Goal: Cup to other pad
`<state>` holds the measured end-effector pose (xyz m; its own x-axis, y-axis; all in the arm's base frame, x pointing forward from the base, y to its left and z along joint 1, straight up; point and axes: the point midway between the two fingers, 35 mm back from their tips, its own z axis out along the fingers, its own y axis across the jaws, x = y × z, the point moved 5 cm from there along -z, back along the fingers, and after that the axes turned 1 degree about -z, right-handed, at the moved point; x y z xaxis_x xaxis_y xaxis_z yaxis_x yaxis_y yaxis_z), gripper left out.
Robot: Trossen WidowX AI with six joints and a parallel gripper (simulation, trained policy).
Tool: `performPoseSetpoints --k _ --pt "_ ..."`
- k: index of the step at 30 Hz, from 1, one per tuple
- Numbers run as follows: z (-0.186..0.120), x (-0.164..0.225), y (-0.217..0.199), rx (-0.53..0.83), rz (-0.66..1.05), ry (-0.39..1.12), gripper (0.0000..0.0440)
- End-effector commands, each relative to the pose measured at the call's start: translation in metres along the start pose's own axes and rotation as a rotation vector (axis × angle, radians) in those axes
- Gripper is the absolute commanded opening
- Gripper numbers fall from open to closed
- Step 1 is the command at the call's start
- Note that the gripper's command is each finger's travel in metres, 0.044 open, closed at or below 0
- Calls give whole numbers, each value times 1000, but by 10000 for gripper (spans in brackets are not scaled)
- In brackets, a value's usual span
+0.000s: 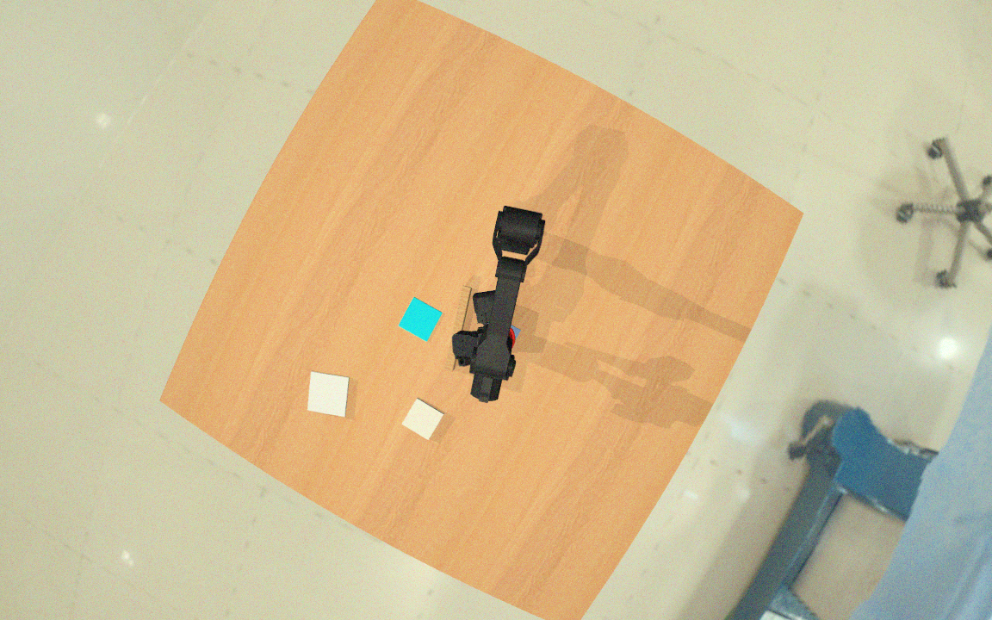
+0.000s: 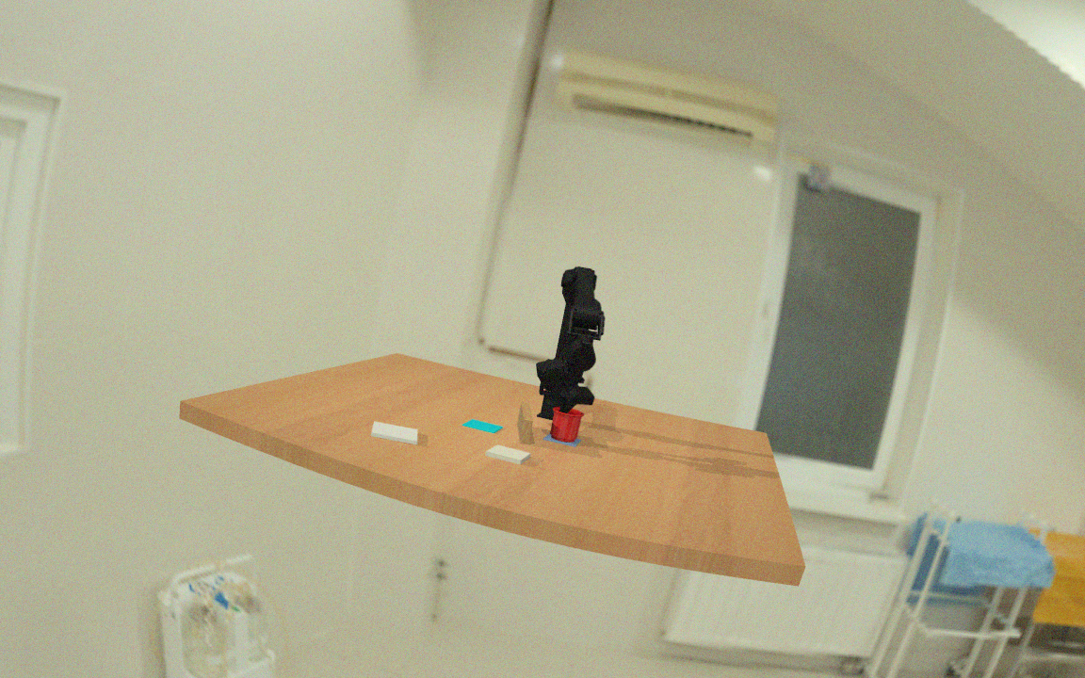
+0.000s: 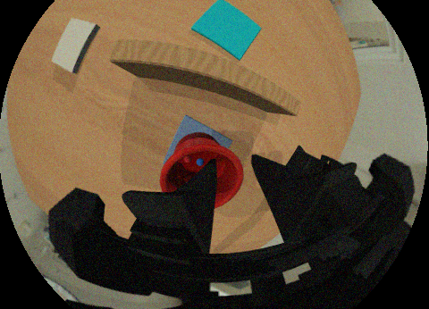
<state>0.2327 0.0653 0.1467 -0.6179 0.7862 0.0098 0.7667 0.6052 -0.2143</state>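
Observation:
A red cup [image 1: 512, 337] [image 2: 565, 426] [image 3: 230, 175] stands upright on the blue pad [image 1: 516, 330] [image 2: 574, 442] [image 3: 185, 126]. Inside it a blue marble [image 3: 200, 162] shows, with a dimmer reddish one beside it; any others are hidden. The cyan pad [image 1: 420, 319] [image 2: 482, 427] [image 3: 226, 29] is bare, across a low wall. My gripper [image 3: 233, 161] is open, low at the cup. In the wrist view the left finger overlaps the cup's mouth and the right finger is outside its right rim. The depth of the left fingertip relative to the rim is unclear. The arm covers most of the cup in the top view.
A thin upright wooden wall [image 1: 465, 304] [image 2: 525, 426] [image 3: 201, 59] stands between the two pads. A small white block [image 1: 422, 418] [image 2: 508, 454] [image 3: 73, 45] lies to one side of the wall. A larger white block [image 1: 327, 393] [image 2: 395, 432] lies farther off.

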Motion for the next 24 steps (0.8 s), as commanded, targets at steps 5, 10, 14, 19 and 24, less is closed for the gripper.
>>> performPoseSetpoints --k 5,10,14,19,24 --pt "28 2 3 24 -40 4 175" --pt "42 3 4 24 -78 3 92" --pt "44 1 5 13 -97 -10 12" --pt "39 0 4 -5 -98 -25 0" --pt "33 -2 5 -24 -83 -34 0"
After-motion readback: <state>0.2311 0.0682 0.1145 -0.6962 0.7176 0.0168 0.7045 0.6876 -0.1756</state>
